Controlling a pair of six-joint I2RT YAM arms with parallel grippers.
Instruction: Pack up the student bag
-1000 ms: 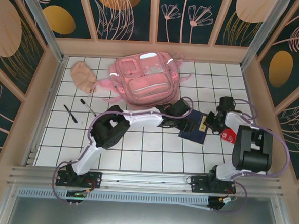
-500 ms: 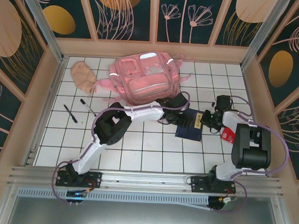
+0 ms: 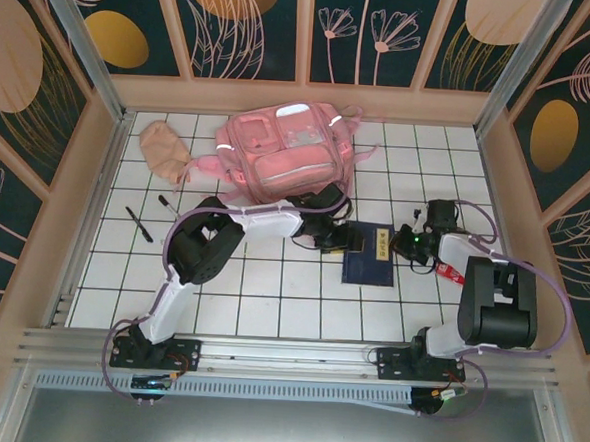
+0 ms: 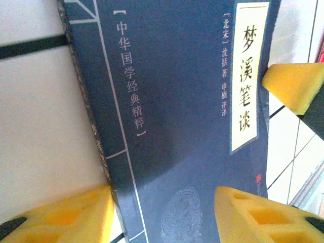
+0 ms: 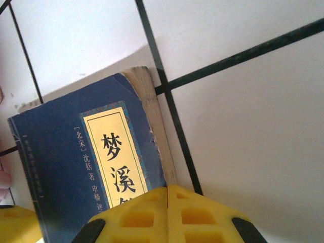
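A dark blue book (image 3: pixel 371 256) with a yellow title strip lies flat on the white tiled counter (image 3: pixel 271 290), and everything else is placed from it. The student bag (image 3: pixel 284 160), pink and front side up, lies on the far side of the book and off to its left, near it but not touching.

The left tool (image 3: pixel 339 242) sits at the book's left edge. In the left wrist view it (image 4: pixel 162 212) is released: one yellow finger (image 4: pixel 66 212) stands just outside the worn spine edge and the other is over the cover (image 4: pixel 177 126) near the opposite side. I cannot tell whether either finger touches the book.

The right tool (image 3: pixel 406 243) is at the book's right edge. In the right wrist view it (image 5: pixel 167 210) is clenched, its two yellow pads pressed together with nothing between them, just beside the book's (image 5: pixel 76 167) page edge.

A peach cloth pouch (image 3: pixel 164 150) lies far to the left of the book, beyond the bag. Two pens (image 3: pixel 140 224) lie well to the book's left.
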